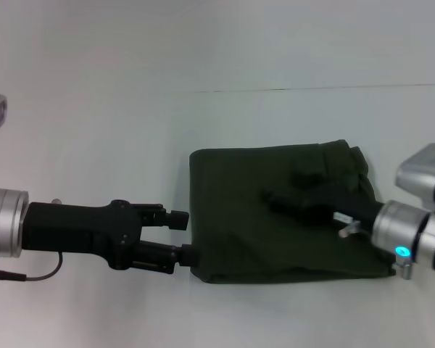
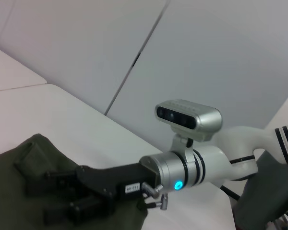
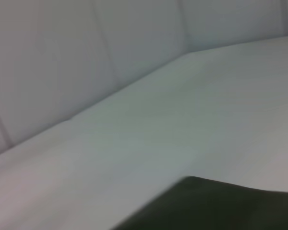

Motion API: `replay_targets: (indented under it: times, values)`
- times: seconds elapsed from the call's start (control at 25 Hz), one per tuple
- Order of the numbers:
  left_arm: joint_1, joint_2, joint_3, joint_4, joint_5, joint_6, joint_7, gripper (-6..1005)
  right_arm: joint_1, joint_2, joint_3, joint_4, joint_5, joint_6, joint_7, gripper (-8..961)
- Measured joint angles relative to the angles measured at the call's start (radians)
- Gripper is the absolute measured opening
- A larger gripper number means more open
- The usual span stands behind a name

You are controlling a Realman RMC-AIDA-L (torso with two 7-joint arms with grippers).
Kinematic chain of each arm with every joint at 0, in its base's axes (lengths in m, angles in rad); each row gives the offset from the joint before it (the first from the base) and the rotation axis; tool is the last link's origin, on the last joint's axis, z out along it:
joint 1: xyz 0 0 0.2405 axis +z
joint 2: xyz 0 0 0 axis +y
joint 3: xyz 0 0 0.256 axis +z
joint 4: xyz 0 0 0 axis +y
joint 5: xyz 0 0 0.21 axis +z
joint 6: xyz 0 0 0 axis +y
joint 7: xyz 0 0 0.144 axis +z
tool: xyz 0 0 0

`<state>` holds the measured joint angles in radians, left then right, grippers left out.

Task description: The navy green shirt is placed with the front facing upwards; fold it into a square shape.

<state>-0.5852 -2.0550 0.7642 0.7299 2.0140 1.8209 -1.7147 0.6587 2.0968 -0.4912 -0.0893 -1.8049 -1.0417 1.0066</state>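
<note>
On the table [image 1: 94, 116] we've got the navy green shirt [image 1: 246, 217] folded square — left gripper [image 1: 188, 238] open at its edge, right gripper [image 1: 275, 199] on top, grip unclear.

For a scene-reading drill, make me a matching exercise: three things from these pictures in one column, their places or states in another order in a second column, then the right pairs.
Column one:
1. dark olive-green cotton shirt
2. left black end effector
3. right black end effector

Column two:
A. at the cloth's left edge, fingers apart
B. over the top of the cloth
C. folded into a rough rectangle on the white table

Pairs: 1-C, 2-A, 3-B.
</note>
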Motion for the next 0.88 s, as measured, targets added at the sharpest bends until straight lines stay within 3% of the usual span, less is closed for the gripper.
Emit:
replay_targets:
  times: [0.24, 0.48, 0.6, 0.88]
  values:
    - [0.008, 0.001, -0.003, 0.000, 0.004, 0.018, 0.025, 880, -0.067, -0.004, 0.071, -0.064, 0.001, 0.038, 0.018, 891]
    - [0.012, -0.002, -0.003, 0.000, 0.005, 0.018, 0.025, 880, -0.145, -0.007, 0.148, -0.135, 0.025, -0.018, 0.026, 890]
    - [0.015, -0.004, -0.003, 0.000, 0.005, 0.019, 0.026, 879, -0.180, -0.008, 0.148, -0.174, 0.029, -0.102, 0.026, 889]
    - [0.018, -0.005, -0.003, 0.000, 0.005, 0.017, 0.026, 880, -0.257, -0.004, 0.064, -0.213, 0.015, -0.461, -0.011, 888]
